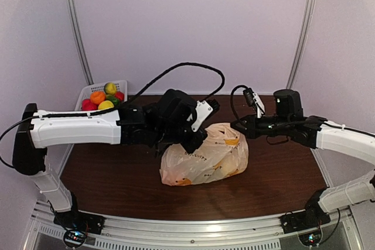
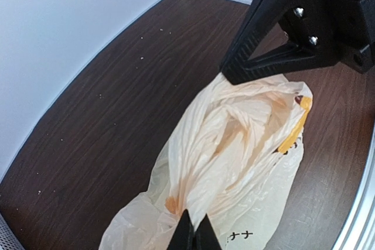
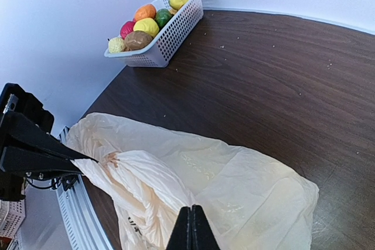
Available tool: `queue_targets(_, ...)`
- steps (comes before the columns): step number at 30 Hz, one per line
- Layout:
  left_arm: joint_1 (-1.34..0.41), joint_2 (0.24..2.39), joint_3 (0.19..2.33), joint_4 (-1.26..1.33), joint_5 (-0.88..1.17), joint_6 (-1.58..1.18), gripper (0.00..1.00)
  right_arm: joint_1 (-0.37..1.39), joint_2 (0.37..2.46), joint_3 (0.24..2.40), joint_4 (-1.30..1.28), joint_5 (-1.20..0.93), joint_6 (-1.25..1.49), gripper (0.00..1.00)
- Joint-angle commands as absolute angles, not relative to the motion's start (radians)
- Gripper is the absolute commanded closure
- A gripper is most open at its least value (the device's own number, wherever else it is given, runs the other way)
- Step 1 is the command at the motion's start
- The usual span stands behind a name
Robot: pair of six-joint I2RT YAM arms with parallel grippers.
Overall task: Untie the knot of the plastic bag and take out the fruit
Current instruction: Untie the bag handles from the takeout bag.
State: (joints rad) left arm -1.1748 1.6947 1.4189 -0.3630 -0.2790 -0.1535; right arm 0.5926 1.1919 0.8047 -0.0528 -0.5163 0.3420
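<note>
the plastic bag (image 1: 205,162) lies at the middle of the table (image 1: 117,182), with fruit (image 2: 292,136) showing yellow through it. the left gripper (image 2: 193,237) is pinched onto its plastic at 11 o'clock, and the right gripper (image 3: 190,230) likewise at 1 o'clock.

The plastic bag (image 1: 205,156) is showing translucent cream, with yellow-orange patches and small dark printed letters. The table (image 1: 117,180) is appearing dark brown with fine wood grain. The basket (image 3: 176,33) is looking white and slotted, and the toy pieces (image 3: 146,26) inside are shining yellow, orange, green, red and brown. The left arm (image 1: 76,128) and right arm (image 1: 345,139) are wearing white shells with black joints.
</note>
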Motion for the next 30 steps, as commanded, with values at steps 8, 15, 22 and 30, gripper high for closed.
queue_targets(8, -1.109, 1.573, 1.313, -0.286, -0.233, -0.234, 1.00, 0.577, 1.038, 0.773, -0.150, -0.220, 0.338, 1.00)
queue_targets(15, -1.083, 1.543, 1.217, -0.227, -0.211, -0.326, 1.00, 0.577, 1.043, 0.700, -0.139, -0.192, 0.369, 1.00)
queue_targets(22, -1.081, 1.530, 1.180, -0.181, -0.183, -0.341, 1.00, 0.577, 1.011, 0.663, -0.131, -0.204, 0.382, 1.00)
queue_targets(30, -1.083, 1.518, 1.178, -0.142, -0.153, -0.338, 1.00, 0.577, 0.991, 0.744, -0.161, -0.207, 0.355, 0.73)
